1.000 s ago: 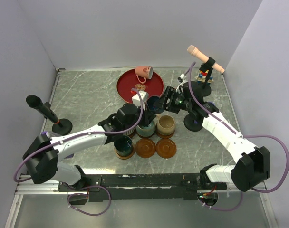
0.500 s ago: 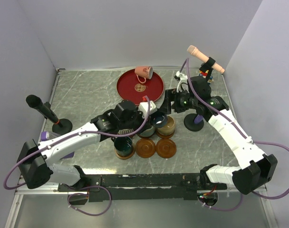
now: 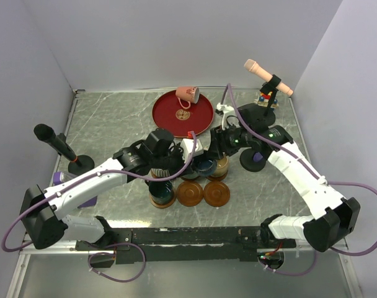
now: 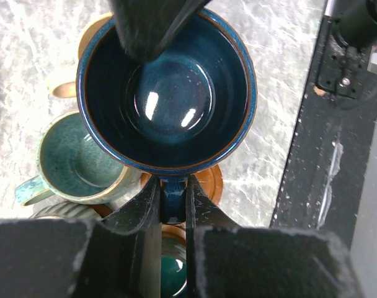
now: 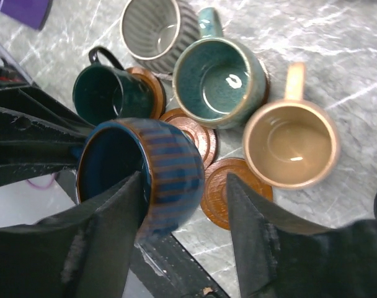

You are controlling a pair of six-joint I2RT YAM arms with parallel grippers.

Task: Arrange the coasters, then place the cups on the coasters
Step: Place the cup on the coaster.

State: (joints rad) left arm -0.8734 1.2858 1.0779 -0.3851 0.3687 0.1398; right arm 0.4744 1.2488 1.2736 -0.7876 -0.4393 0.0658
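The dark blue cup (image 3: 206, 165) hangs tilted above the coasters. My left gripper (image 4: 173, 205) is shut on its handle. My right gripper (image 5: 183, 180) is open, one finger at the cup's mouth and the other standing clear of its wall. Beyond it, on the table, are the grey ribbed cup (image 5: 154, 28), the teal cup (image 5: 219, 81) and the beige cup (image 5: 291, 143). A dark green cup (image 5: 105, 93) sits on a coaster (image 5: 149, 87). Two bare coasters (image 3: 190, 193) (image 3: 216, 193) lie in the near row. The pink cup (image 3: 188, 94) lies on its side.
The pink cup rests on the back rim of a red plate (image 3: 183, 112). A black microphone (image 3: 55, 141) stands at the left and a peach one (image 3: 268, 77) at the back right. A black rail (image 3: 188, 236) runs along the near edge.
The dark blue cup has come nearer, from beside the red plate to above the cups and coasters. Both grippers moved with it, the left one still on its handle.
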